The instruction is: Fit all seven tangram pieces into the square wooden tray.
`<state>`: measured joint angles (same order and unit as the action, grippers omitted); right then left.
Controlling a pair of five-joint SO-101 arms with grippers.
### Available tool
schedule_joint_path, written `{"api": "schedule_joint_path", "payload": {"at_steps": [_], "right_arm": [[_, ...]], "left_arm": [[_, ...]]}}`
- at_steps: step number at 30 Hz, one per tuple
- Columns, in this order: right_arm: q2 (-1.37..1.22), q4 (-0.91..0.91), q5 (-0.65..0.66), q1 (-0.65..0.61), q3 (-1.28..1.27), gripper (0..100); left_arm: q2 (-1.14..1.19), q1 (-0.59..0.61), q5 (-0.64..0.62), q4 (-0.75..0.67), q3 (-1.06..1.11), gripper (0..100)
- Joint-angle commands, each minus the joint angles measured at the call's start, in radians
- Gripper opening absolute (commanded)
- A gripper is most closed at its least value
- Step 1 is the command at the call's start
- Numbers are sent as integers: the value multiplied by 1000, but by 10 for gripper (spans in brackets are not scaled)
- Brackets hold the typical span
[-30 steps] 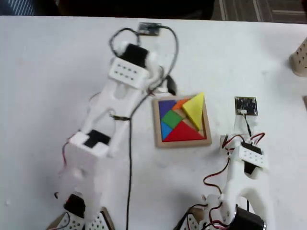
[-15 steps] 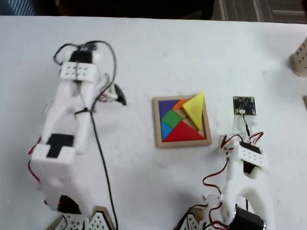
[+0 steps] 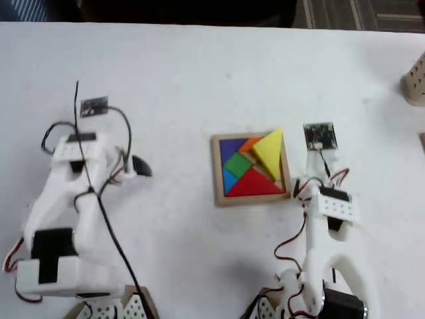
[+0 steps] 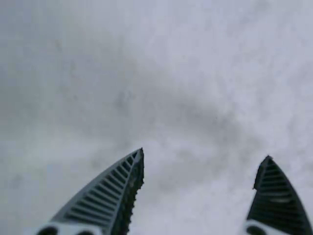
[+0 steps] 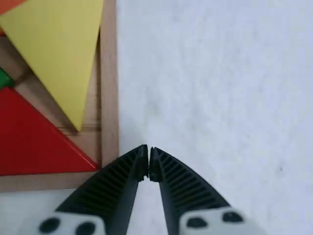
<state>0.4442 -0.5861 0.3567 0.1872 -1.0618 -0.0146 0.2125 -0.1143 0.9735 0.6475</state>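
Item — yellow triangle (image 3: 269, 154), tray (image 3: 216, 173) 2 o'clock: light, stiff, slick; I'd pinch thin edges. Status — left pincer (image 4: 203, 156) wide, right pincer (image 5: 148, 149) closed, empty.

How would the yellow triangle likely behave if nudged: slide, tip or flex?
The yellow triangle looks like a rigid flat block, so it would probably slide rather than flex. It seems askew, one corner over the tray rim, so a push may rock or pivot it.

I'm seeing bare matt wood on the tray (image 5: 108, 73), a smooth matt yellow piece (image 5: 63, 44), and ribbed black plastic fingers (image 5: 122, 183) on my right gripper (image 5: 148, 160).
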Motion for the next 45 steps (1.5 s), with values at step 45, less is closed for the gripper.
{"api": "schedule_joint_path", "payload": {"at_steps": [45], "right_arm": [[-627, -367, -55, -291, 821, 18]], "left_arm": [[-87, 15, 221, -181, 98, 23]]}}
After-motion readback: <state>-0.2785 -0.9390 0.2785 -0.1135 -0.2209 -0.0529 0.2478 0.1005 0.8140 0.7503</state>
